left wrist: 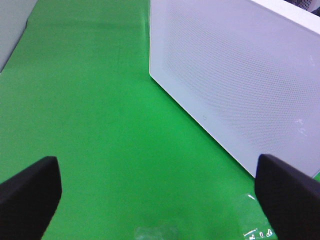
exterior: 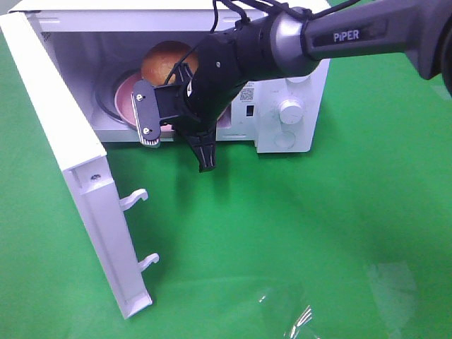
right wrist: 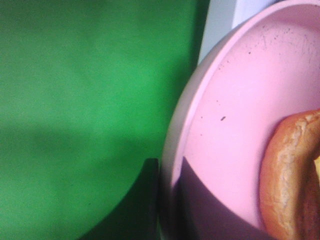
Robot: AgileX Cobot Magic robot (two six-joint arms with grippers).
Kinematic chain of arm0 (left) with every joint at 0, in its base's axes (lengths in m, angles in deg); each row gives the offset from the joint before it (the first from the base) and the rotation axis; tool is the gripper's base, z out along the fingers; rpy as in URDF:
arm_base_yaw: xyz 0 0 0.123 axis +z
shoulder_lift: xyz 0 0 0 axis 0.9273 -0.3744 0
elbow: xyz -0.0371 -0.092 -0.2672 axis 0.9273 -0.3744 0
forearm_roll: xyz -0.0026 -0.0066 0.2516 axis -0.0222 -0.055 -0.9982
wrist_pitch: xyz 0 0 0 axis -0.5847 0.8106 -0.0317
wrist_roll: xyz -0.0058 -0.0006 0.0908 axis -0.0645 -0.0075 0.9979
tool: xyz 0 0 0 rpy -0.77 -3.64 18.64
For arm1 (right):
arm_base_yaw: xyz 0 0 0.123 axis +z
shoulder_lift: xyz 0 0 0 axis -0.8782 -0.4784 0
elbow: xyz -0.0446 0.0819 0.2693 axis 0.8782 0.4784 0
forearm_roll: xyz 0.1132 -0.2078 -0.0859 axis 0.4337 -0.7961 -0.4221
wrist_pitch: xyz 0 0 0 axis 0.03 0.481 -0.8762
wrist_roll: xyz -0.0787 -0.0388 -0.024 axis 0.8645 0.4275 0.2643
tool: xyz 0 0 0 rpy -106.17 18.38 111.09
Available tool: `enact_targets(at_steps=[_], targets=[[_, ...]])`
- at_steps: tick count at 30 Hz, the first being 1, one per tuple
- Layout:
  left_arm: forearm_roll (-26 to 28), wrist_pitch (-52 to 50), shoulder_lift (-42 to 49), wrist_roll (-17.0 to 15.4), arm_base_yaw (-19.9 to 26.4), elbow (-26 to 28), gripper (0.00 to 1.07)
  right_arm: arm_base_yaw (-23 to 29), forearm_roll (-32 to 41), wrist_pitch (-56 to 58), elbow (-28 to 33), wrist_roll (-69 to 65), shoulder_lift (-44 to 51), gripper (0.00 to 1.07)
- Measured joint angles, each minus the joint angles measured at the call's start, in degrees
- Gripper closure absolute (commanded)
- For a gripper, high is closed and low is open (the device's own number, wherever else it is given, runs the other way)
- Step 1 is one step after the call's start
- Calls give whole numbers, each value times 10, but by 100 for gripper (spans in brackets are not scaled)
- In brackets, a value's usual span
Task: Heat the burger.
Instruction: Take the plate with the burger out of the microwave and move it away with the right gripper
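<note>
The burger [exterior: 164, 62], its golden-brown bun showing, sits on a pink plate [exterior: 126, 99] inside the open microwave [exterior: 293, 85]. My right gripper [exterior: 201, 145] reaches across to the oven's mouth and is shut on the plate's front rim. In the right wrist view one dark finger [right wrist: 149, 200] lies against the outside of the pink plate's rim [right wrist: 200, 110], and the bun's edge [right wrist: 287, 175] shows close by. My left gripper [left wrist: 156, 167] hangs open over the green cloth with nothing between its fingers [left wrist: 30, 192]; the exterior high view does not show it.
The microwave door [exterior: 70, 148] stands swung wide to the left, its two latch hooks [exterior: 134, 199] pointing right. Its outer face [left wrist: 235, 75] takes up the right part of the left wrist view. Knobs [exterior: 289, 109] sit on the oven's right panel. Green cloth [exterior: 318, 233] covers the table.
</note>
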Motion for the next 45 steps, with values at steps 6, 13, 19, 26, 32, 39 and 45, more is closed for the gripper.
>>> enact_targets(at_steps=[6,13,19,26,32,39,45], targets=[[0,0,0,0,0,0,10,-3,18,-30,53,77,32,107],[0,0,0,0,0,0,10,-4,20,-61,97,112,64,107],[0,0,0,0,0,0,10,-4,27,-70,119,120,87,107],[0,0,0,0,0,0,10,-3,57,-79,163,167,119,107],[0,0,0,0,0,0,10,-1,65,-97,207,192,146,107],[0,0,0,0,0,0,10,2,80,-109,285,207,199,107],[0,0,0,0,0,0,10,2,85,-114,321,209,230,107]])
